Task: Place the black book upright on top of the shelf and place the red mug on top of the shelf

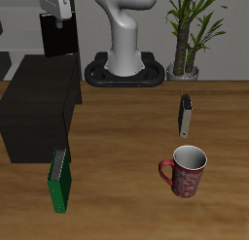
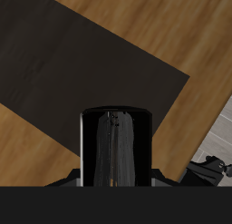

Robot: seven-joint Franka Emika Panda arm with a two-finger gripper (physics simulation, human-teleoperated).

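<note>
My gripper (image 1: 55, 17) is shut on the black book (image 1: 53, 37) and holds it upright in the air above the back end of the shelf (image 1: 37, 103), a large black-brown cabinet. In the wrist view the black book (image 2: 116, 160) stands edge-on between my fingers (image 2: 88, 146), its pale pages showing, with the shelf's flat dark top (image 2: 72, 64) below it. Whether the book touches the top I cannot tell. The red mug (image 1: 185, 171), speckled with a grey-white inside, stands upright on the table near the front edge, far from the gripper.
A green book (image 1: 60, 178) stands against the shelf's front corner. A grey-and-white book (image 1: 185, 114) stands behind the mug. The robot base (image 1: 124, 64) and a potted plant (image 1: 187, 35) are at the table's back.
</note>
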